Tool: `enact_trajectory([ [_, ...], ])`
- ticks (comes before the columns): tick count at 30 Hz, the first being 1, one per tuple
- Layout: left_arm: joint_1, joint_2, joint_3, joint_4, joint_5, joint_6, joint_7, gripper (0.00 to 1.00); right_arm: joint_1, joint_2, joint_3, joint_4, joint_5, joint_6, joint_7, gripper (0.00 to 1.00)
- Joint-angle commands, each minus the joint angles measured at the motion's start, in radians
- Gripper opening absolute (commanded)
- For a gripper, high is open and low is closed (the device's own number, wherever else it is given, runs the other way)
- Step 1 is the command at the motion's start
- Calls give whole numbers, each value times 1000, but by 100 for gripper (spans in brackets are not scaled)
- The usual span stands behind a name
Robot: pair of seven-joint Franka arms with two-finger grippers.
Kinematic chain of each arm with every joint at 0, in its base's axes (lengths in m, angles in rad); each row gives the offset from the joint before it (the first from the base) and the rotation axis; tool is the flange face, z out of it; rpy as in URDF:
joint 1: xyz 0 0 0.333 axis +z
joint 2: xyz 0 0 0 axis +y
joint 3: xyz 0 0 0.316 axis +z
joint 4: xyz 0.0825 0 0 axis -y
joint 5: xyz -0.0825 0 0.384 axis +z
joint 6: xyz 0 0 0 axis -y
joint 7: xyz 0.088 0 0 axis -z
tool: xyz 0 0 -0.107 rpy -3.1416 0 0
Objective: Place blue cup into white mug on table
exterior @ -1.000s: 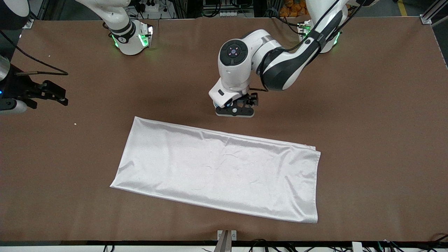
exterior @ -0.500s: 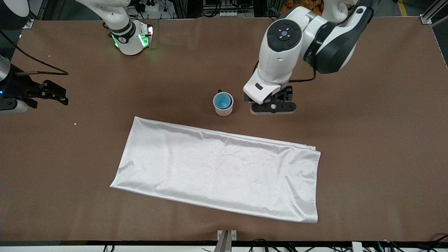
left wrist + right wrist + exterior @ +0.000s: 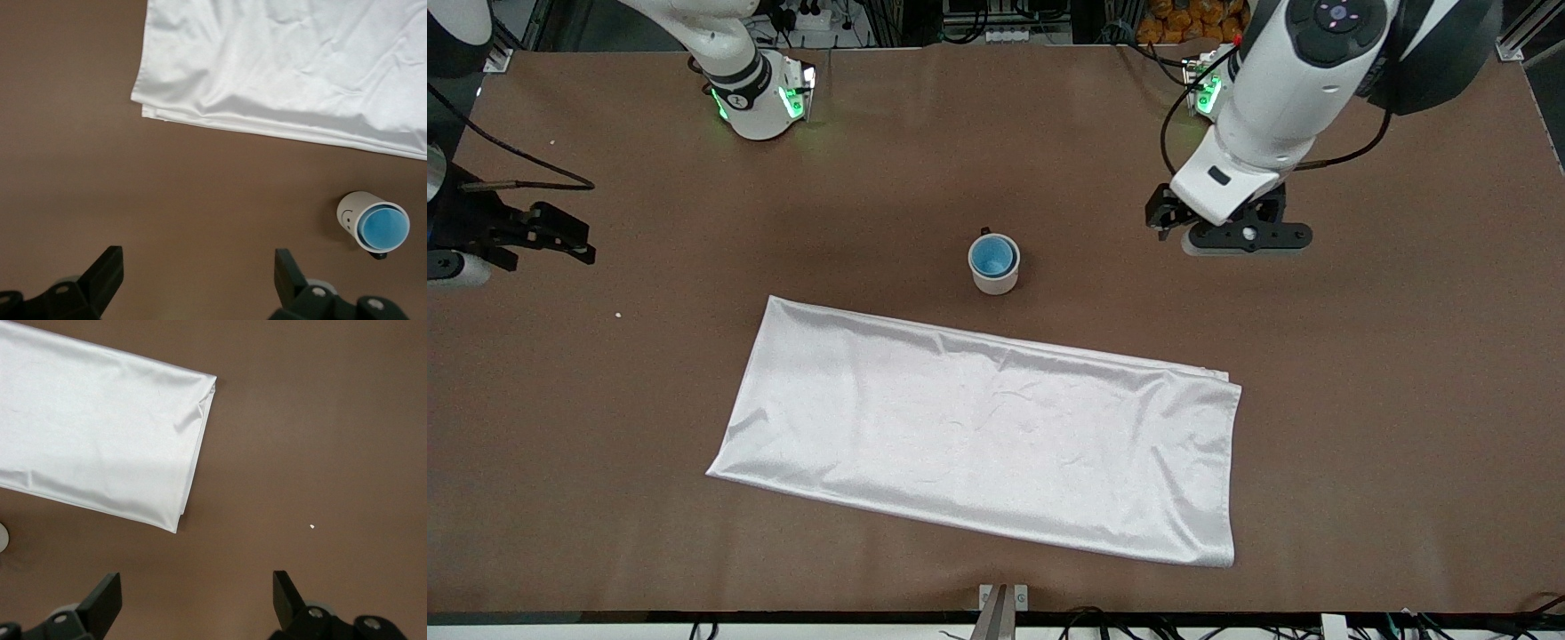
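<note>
Sitting inside the white mug (image 3: 994, 267), the blue cup (image 3: 992, 256) rested on the table (image 3: 1360, 373), toward the right arm's end from the left gripper (image 3: 1246, 238).
That gripper hung empty with fingers (image 3: 107, 270) spread wide over bare table; the right gripper (image 3: 560, 240) waited at its own end, wide too, with a white cloth (image 3: 987, 440) between them.

The table (image 3: 694, 373) looks matt and brown. The white cloth (image 3: 978, 436) has a smooth sheen. The blue cup (image 3: 992, 256) looks like plastic.
</note>
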Motion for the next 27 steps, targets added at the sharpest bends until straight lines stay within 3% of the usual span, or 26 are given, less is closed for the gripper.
enact_trajectory([
  [1, -4, -112, 60, -95, -29, -19, 51, 100, -16, -4, 10, 6, 5, -14, 0, 100],
  [7, -3, -141, 100, -98, -29, -73, 60, 100, -16, -4, 10, 8, 5, -11, 0, 100],
  [17, -3, -146, 227, -98, -31, -107, 81, 100, -16, -4, 10, 6, 5, -12, 1, 100],
  [27, 20, -130, 267, -82, -34, -110, 127, 100, -16, -4, 10, 6, 5, -14, 1, 100],
])
